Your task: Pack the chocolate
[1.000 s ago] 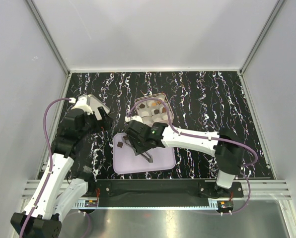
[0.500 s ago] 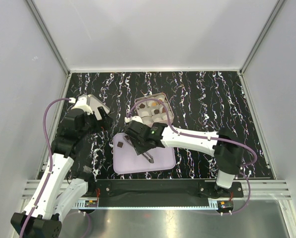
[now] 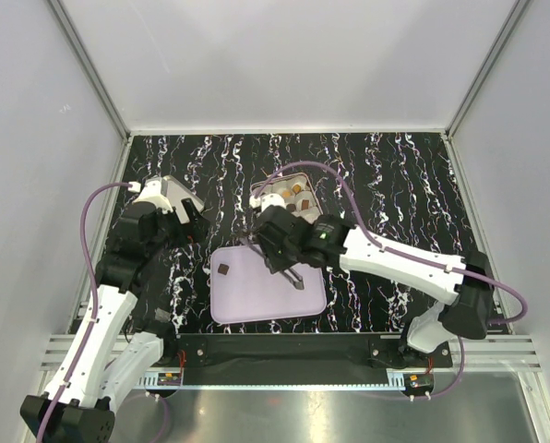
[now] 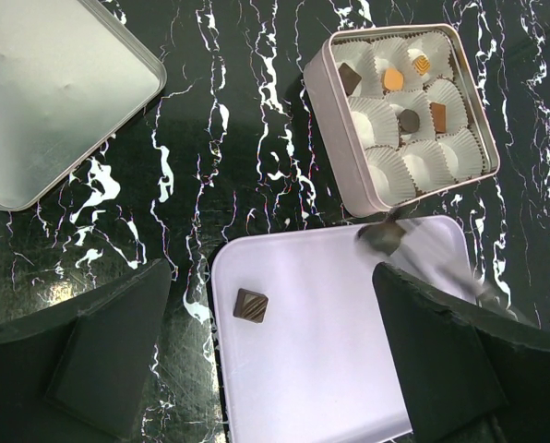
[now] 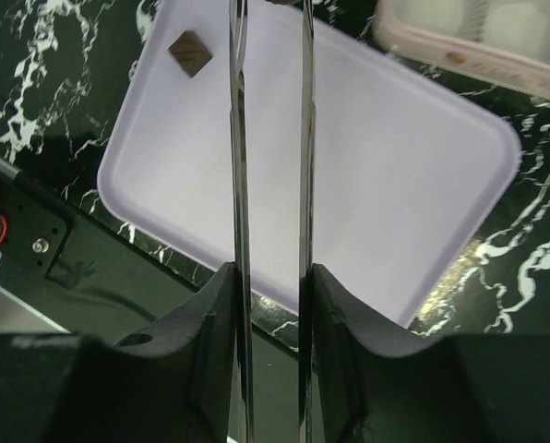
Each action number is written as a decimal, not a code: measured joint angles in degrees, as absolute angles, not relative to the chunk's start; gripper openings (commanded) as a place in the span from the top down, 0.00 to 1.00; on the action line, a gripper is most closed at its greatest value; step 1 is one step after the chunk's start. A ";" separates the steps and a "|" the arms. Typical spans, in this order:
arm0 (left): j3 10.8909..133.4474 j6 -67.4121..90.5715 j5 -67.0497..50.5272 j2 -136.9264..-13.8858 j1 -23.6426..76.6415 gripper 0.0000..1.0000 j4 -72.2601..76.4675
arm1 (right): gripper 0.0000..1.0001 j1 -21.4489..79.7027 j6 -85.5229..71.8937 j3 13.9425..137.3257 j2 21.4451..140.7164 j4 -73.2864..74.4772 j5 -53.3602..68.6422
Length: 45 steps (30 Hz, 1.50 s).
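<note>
Gripping a dark, blurred lump that reads as one chocolate piece [image 4: 378, 234], the right pincer [image 4: 386, 242] shows its two thin blades parallel and close together in the right wrist view. The blur prevents confirming the shape of the lump. The tips hang over the far left part of the lavender tray [image 4: 349, 378], just near of the near wall of the square tin [image 4: 341, 138]. The deciding relation is therefore short: the tin lies far and slightly right of the tips, and its near row of empty paper cups [image 4: 430, 164] is the closest target. The blades run back from the tips toward the near right. An advance toward the far side clears the tin wall only if the tips stand above the rim, and they stand well above it. Five packed pieces [image 4: 392, 78] already sit in the far and middle rows. One loose piece [image 4: 250, 305], dark and squarish, lies on the left part of the tray, left and near of the right pincer's tips. The left pincer [image 4: 272, 272] frames it between wide-spread, empty fingers and is judged the nearer arm for that pick-up.
</note>
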State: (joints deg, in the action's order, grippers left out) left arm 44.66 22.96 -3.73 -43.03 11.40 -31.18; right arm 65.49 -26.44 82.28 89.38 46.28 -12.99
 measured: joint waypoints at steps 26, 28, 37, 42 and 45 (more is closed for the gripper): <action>44.66 22.96 -4.14 -43.59 11.40 0.01 -31.16 | 0.64 47.86 -14.09 86.17 98.52 42.46 -12.32; 44.66 22.96 -4.12 -43.59 11.40 0.01 -31.16 | 0.63 47.57 -13.76 87.05 99.59 42.13 -12.16; 44.66 22.96 -4.16 -43.59 11.38 0.01 -31.16 | 0.62 47.48 -13.65 87.64 101.34 41.80 -10.85; 44.66 22.96 -4.21 -43.62 11.38 0.01 -31.16 | 0.55 47.48 -13.85 87.64 101.32 41.87 -10.87; 44.66 22.96 -4.21 -43.62 11.38 0.01 -31.16 | 0.55 47.48 -13.85 87.74 101.34 42.06 -10.90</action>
State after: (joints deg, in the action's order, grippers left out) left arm 44.66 22.96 -4.21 -43.62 11.38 -31.16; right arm 47.48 -13.85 87.74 101.34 42.06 -10.90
